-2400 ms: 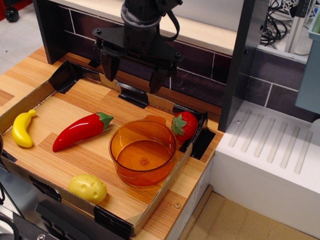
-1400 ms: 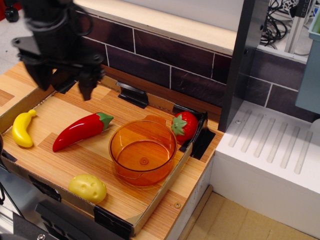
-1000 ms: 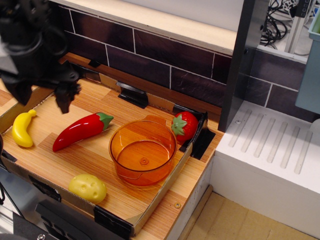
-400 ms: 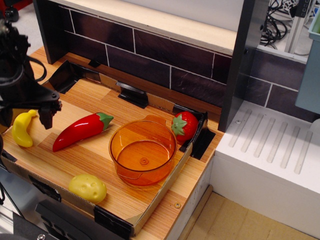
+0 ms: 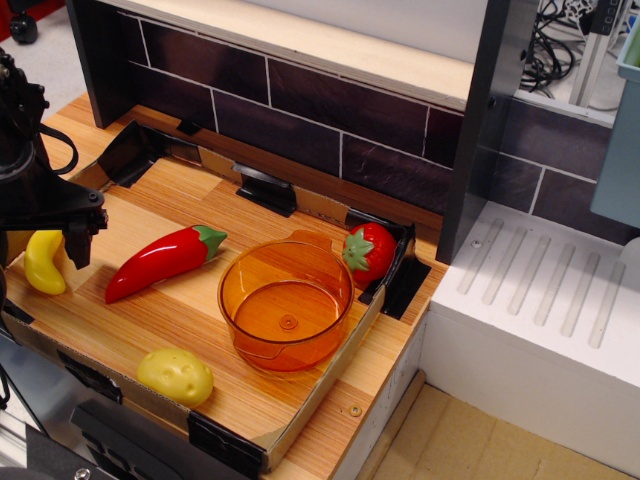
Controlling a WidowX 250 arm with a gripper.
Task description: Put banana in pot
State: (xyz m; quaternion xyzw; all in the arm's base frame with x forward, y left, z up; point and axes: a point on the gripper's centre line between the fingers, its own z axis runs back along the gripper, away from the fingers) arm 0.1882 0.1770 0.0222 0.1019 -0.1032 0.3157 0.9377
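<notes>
Far left edge of the counter: the black gripper (image 5: 40, 240) sits low over the banana (image 5: 43, 266), one finger (image 5: 78, 243) visible beside its inner side, the other hidden, so whether it grips is impossible to tell. The banana lies on the wooden tray (image 5: 170, 300). Next, the red chili pepper (image 5: 162, 262) lies slanted, mid-tray. The yellow potato toy (image 5: 175, 375) sits near the front edge. The orange pot (image 5: 286, 305) stands upright, and the strawberry (image 5: 369, 251) sits just beside it at the tray's back right corner.
</notes>
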